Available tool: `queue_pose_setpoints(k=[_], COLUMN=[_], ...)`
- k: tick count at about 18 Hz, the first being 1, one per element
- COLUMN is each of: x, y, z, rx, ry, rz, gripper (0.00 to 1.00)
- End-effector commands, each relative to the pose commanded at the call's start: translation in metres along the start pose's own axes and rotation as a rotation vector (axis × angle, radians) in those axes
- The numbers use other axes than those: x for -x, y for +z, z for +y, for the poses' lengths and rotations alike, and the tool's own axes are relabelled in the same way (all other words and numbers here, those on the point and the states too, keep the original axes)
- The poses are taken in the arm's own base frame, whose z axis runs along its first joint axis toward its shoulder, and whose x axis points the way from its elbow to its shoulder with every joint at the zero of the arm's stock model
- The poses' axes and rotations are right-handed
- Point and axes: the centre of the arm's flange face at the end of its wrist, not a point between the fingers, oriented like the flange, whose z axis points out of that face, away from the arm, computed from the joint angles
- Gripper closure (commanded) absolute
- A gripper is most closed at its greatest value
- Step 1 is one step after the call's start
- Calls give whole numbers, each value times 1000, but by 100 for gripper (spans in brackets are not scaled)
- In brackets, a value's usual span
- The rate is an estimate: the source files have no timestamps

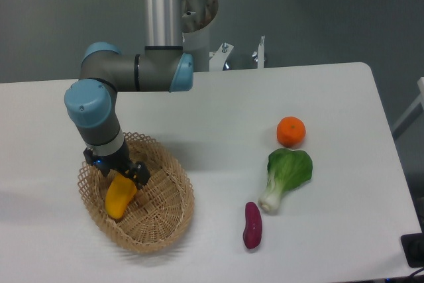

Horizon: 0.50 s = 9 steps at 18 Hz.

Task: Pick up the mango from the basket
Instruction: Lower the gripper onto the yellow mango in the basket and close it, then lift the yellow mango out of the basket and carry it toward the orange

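The UR5e arm is built of polished silver tubes joined by dark grey housings with pale blue end caps (rounded, matte plastic). A thin black ring marks each seam between joint and tube. The wrist narrows to a light grey collar, below which sits the black gripper, carrying a small blue light.

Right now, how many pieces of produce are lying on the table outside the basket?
3: the orange toward the right, the bok choy just below it, and the purple sweet potato nearest the front edge. None appears hidden.
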Motion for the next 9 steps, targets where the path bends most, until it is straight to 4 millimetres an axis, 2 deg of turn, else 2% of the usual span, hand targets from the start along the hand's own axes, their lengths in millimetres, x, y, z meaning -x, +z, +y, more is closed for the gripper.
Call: queue_pose_setpoints(k=[1,4,6,9], x=[0,2,2,2], y=[-1,-2,-2,-4], z=[-1,-2,-2,-2], rx=[-3,-5,-3,-6], ry=[0,-3,-2,-2], rz=[0,-3,-3,-5], gripper=[0,20,30,37])
